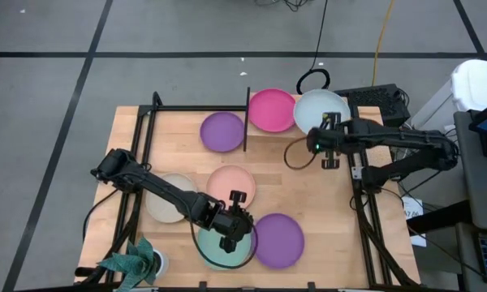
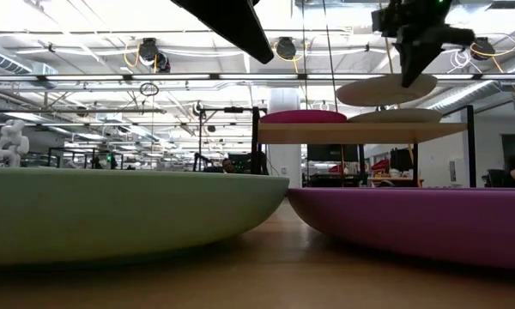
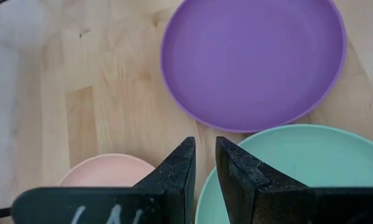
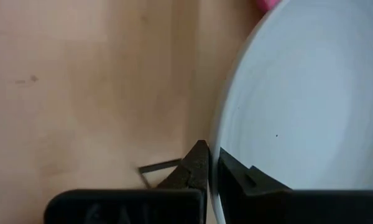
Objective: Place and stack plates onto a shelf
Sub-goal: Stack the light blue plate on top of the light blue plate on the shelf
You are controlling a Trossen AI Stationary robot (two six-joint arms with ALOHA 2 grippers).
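Note:
My right gripper [image 1: 332, 128] is shut on a pale grey-blue plate [image 1: 318, 109], which it holds above the shelf [image 2: 352, 133] at the table's far right. On the shelf rest a magenta plate [image 2: 302, 116] and another pale plate [image 2: 408, 114]. Left of the shelf's black upright [image 1: 246, 122], a purple plate [image 1: 222, 131] lies on the table. My left gripper [image 3: 205, 163] hovers near the front edge over the rim of a mint green plate [image 1: 219, 253]. Its fingers stand a narrow gap apart with nothing between them. A second purple plate [image 1: 278, 240], a peach plate [image 1: 227, 182] and a beige plate [image 1: 166, 199] lie flat on the table. My right gripper pinches the pale grey-blue plate's rim [image 4: 219, 140] on its near side, one finger over the inside and one under the outside. The fingers slant down from the table's right side. The plate [image 2: 386, 88] hangs clear above the plate on the shelf, slightly tilted.
A green leafy object [image 1: 134, 261] sits at the table's near left corner. Cable loops lie by the shelf [image 1: 296, 154] and beyond the far edge [image 1: 312, 81]. Bare wood shows between the shelf and the near plates.

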